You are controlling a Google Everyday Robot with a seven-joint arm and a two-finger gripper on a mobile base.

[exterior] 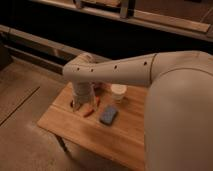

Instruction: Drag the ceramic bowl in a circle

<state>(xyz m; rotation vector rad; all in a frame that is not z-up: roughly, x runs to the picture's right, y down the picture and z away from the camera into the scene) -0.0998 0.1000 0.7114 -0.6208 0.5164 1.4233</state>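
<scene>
Pale robot arm (pixel 115 70) is extending over the wooden table (pixel 65 125). Its gripper (pixel 81 102) is hanging low, the small maroon glazed ceramic bowl (pixel 99 94) peeking out just right of it. Cannot tell its grip state.

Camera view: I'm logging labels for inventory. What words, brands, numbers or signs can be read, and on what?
None can be read.
The white cup, the dark block, the wooden table and the robot arm bear no visible marks.
The gripper, low over the table beside a small orange object, shows none either.
</scene>
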